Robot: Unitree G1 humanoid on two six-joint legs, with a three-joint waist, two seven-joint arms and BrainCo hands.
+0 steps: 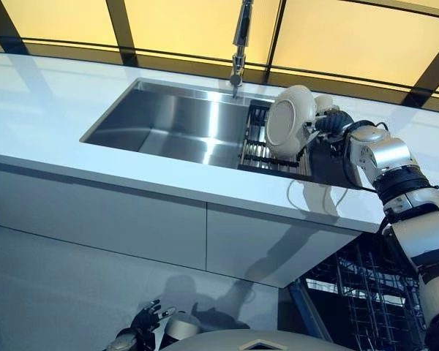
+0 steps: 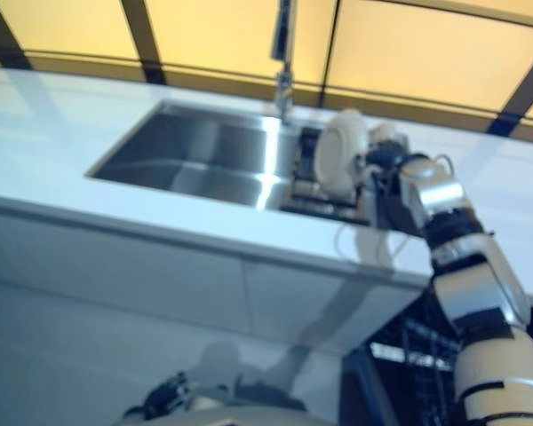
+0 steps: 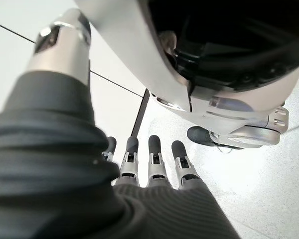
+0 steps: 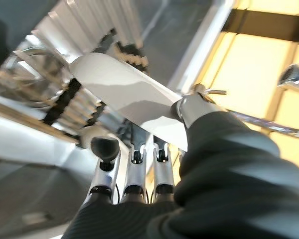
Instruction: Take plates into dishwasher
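Above sink (image 1: 168,121), right hand (image 1: 329,121) pinches white plate (image 1: 289,121) on edge, thumb and fingers clamped, just over dish rack (image 1: 260,150). Left hand (image 1: 143,322) hangs low, fingers relaxed, empty. Dishwasher rack (image 1: 358,292) below right arm, plate not yet loaded.

A steel sink (image 1: 172,121) is set into a white countertop (image 1: 51,110), and a chrome faucet (image 1: 239,44) stands at the far edge of the sink. Inside the sink, at its right end, there is a dark drying rack (image 1: 267,150). Behind the sink are yellow window panels (image 1: 183,25) with dark frames, and below it are pale grey cabinet fronts (image 1: 132,227).
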